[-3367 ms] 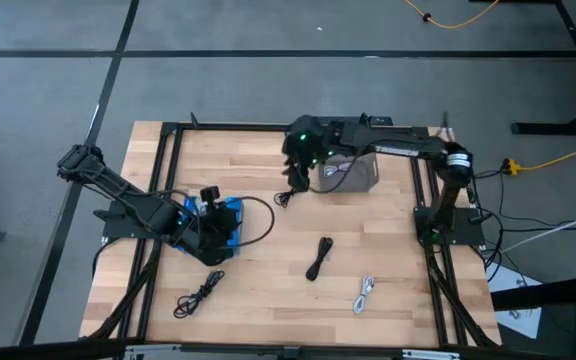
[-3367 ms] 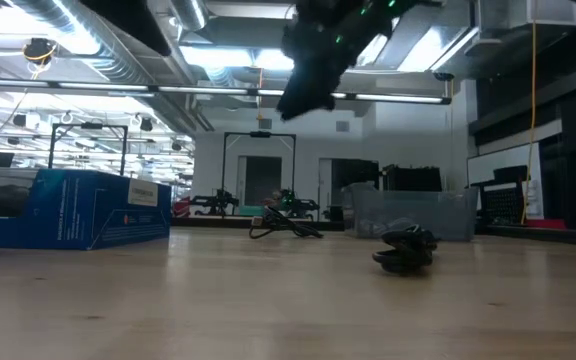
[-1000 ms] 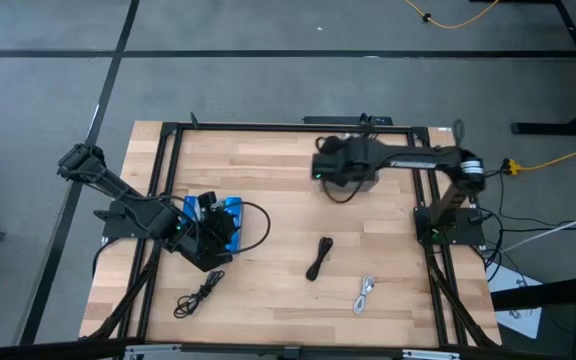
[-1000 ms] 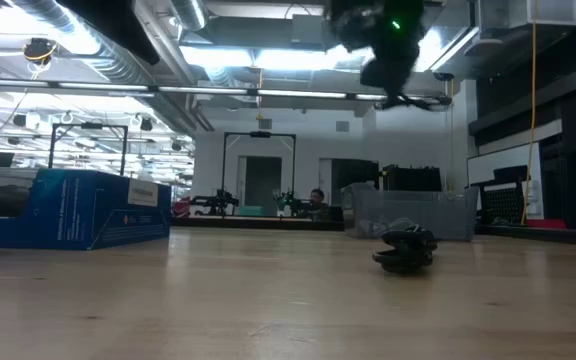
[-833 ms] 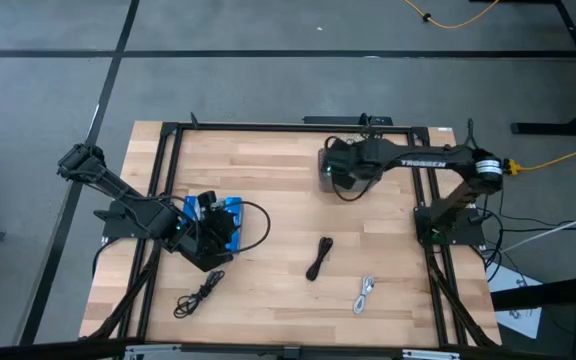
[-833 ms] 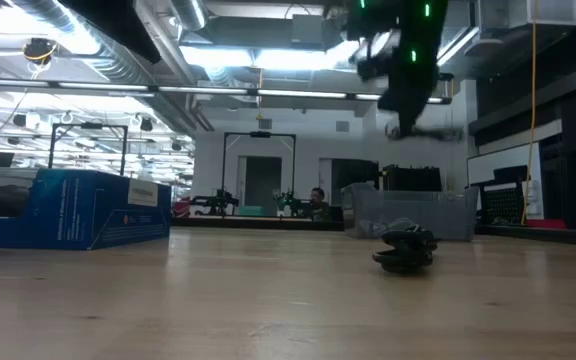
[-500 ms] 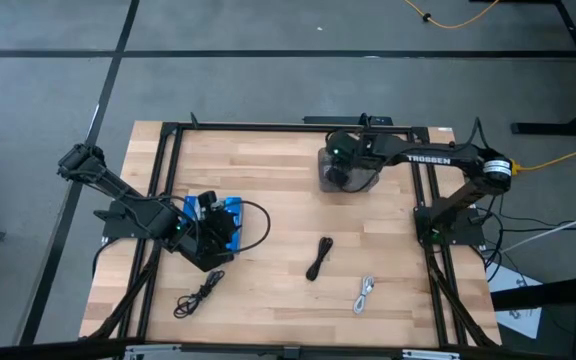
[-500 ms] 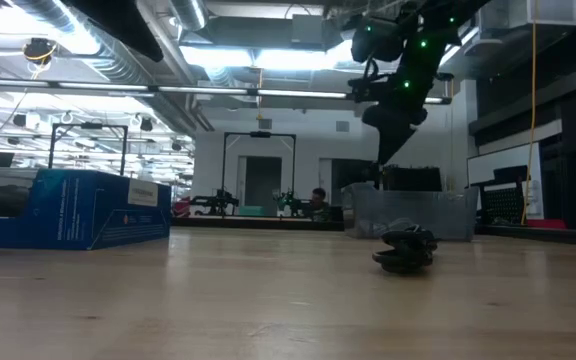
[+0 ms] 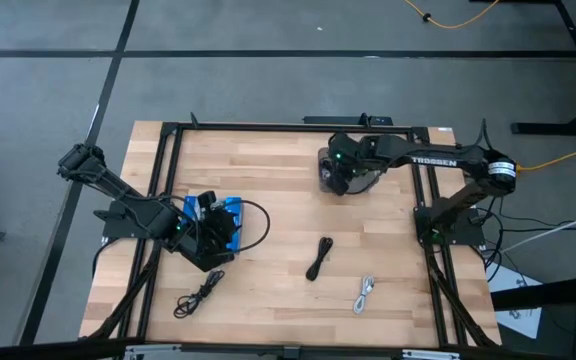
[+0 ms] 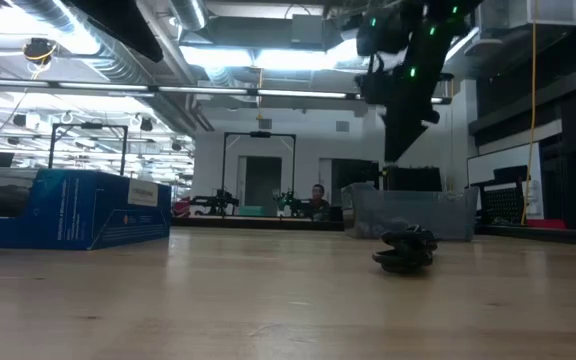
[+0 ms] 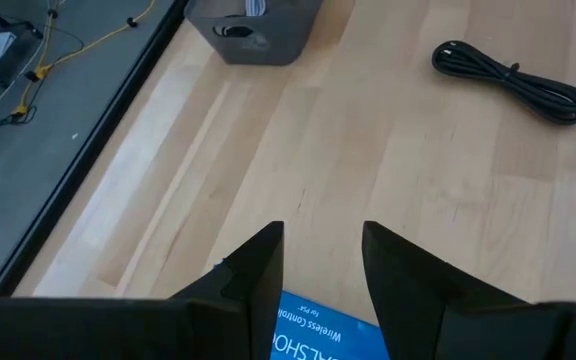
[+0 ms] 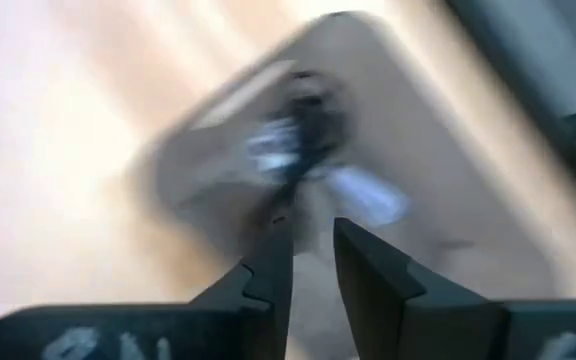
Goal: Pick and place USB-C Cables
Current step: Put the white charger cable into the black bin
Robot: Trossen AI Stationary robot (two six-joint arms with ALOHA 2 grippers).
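My right wrist view smeared: bin (image 12: pixel 348 160) contents unreadable. From above, my right gripper (image 9: pixel 340 178) covers bin (image 9: pixel 363 180) near table's far edge. Blue box (image 11: pixel 318 335) cut off.

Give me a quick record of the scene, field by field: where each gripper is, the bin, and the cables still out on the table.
right gripper: over the grey bin, fingers slightly apart
left gripper: open, over the blue box
bin contents: a dark and a pale cable, blurred
black cable: table middle
white cable: near front edge, right
second black cable: near front edge, left
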